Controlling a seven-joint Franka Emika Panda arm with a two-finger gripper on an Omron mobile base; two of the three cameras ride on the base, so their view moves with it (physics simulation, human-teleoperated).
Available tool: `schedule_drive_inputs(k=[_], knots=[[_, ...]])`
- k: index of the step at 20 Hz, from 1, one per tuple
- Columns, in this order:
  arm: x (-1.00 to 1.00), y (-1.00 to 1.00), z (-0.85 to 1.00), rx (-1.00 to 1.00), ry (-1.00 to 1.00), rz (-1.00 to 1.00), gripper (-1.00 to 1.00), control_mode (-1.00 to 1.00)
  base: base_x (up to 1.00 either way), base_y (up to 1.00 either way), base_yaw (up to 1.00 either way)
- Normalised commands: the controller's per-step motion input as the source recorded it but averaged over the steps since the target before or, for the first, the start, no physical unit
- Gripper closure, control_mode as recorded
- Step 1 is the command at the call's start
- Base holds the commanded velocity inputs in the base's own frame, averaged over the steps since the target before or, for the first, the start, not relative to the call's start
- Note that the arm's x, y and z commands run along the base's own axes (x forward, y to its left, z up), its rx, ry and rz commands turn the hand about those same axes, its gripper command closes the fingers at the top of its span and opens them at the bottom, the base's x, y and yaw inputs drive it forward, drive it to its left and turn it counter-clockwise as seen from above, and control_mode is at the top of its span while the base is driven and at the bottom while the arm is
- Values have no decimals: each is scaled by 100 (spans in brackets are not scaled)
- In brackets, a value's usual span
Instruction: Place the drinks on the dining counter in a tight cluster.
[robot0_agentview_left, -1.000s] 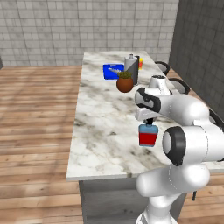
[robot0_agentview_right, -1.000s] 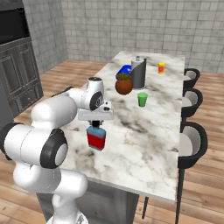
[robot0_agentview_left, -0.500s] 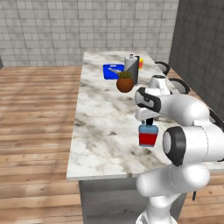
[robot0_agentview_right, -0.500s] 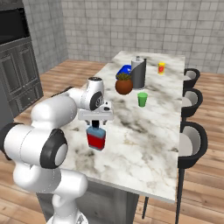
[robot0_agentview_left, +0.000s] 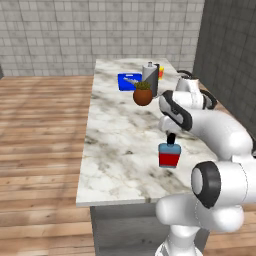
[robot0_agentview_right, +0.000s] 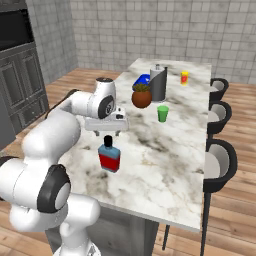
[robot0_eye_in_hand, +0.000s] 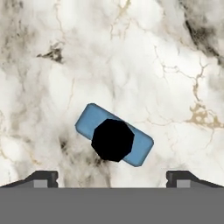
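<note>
Bench (robot0_agentview_left: 115, 145), marble-topped, carries the blue flask (robot0_agentview_left: 169, 154) upright near its front edge, well apart from the grey canister (robot0_agentview_right: 158, 84), brown pot (robot0_agentview_right: 141, 97) and green cup (robot0_agentview_right: 163, 113) farther back. My end effector (robot0_eye_in_hand: 112, 177) hangs directly above the flask's black cap (robot0_eye_in_hand: 113, 140), jaws spread wide, gripping nothing.

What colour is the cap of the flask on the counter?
Black; the cap of the blue flask shows best in the hand view.

blue flask (robot0_agentview_left: 169, 155) (red label, black cap)
</note>
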Motion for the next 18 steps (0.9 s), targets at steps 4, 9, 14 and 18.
schedule_drive_inputs(k=[4,9,14,18], knots=[[-83,0,44,0,-1,0,-100,-100,0,0,0],[-100,18,5,0,0,0,-100,-100,0,0,0],[-78,52,15,0,0,-2,-100,-100,0,0,0],[-55,35,39,0,0,-9,-100,-100,0,0,0]])
